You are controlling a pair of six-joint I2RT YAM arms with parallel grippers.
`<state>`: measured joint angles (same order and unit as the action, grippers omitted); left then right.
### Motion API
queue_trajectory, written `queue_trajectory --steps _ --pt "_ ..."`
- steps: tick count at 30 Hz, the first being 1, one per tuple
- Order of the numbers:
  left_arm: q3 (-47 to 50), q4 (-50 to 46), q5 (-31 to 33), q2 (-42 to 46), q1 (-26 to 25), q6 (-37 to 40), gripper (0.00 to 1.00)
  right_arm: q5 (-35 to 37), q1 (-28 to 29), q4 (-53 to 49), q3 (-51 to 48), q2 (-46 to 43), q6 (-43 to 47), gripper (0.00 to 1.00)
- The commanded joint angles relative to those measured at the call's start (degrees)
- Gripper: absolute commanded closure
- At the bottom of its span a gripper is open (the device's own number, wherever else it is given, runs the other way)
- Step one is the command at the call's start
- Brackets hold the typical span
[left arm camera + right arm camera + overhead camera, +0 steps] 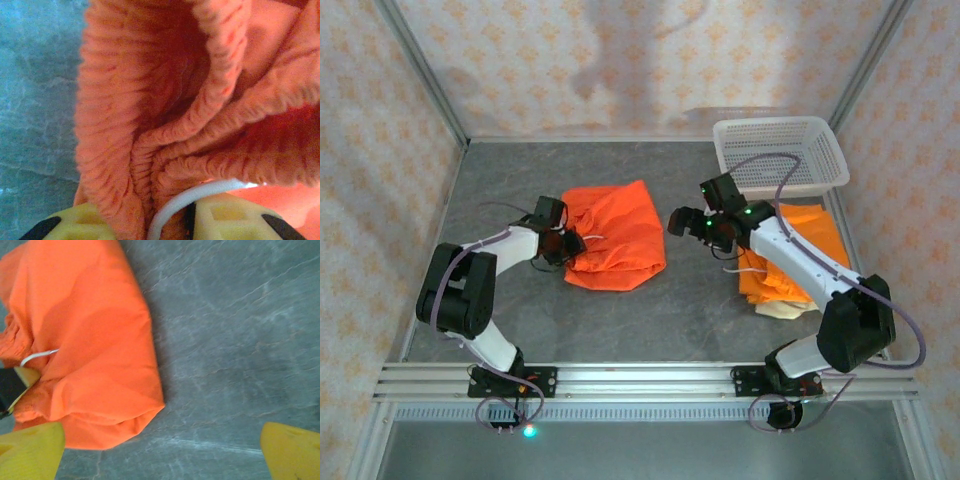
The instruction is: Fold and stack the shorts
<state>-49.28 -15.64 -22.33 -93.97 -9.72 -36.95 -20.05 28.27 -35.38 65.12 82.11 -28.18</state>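
One pair of orange shorts (pixel 618 232) lies roughly folded in the middle of the table. My left gripper (pixel 568 243) is at their left edge. In the left wrist view the ribbed waistband (pixel 165 140) and a white drawstring (pixel 180 200) sit between the yellow fingers (pixel 235 220) of my left gripper (pixel 152 225), which are parted with a thin gap beside the right one. My right gripper (pixel 682 222) hovers open just right of these shorts (pixel 85 335), with nothing between its fingers (pixel 30 450). Another orange pair (pixel 802 240) lies under the right arm on a beige pair (pixel 783 310).
A white mesh basket (pixel 825 170) stands at the back right. Metal frame posts and patterned walls close in the grey table (pixel 700 310). Bare table lies between the middle shorts and the right pile.
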Motion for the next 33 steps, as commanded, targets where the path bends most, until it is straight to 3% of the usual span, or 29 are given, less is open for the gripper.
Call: queue_trajectory --steps 1,4,7,13,22,33 --pt "-1.13 -0.93 0.09 3.80 -0.04 1.49 0.51 -6.57 2.33 6.45 -0.79 -0.94 -2.40 0.01" --pt "-4.77 -5.06 0.49 9.69 0.04 2.45 0.29 -8.33 4.66 9.20 0.84 1.33 -4.35 0.01" --pt "-7.83 -5.57 -2.65 12.98 0.01 0.21 0.19 -9.38 5.67 13.40 2.48 4.72 -8.72 0.01" --pt "-9.32 1.10 -9.81 10.46 -0.89 -7.88 0.16 -14.07 5.74 28.63 2.12 11.87 -22.95 0.01" --pt "-7.71 13.97 -13.33 0.34 -1.59 -16.44 0.16 -13.39 5.74 43.78 -3.21 18.19 -37.53 0.00" --pt "-10.87 14.57 -9.97 -8.02 2.21 -11.24 0.16 -13.01 5.75 50.73 -11.33 24.35 -41.83 0.00"
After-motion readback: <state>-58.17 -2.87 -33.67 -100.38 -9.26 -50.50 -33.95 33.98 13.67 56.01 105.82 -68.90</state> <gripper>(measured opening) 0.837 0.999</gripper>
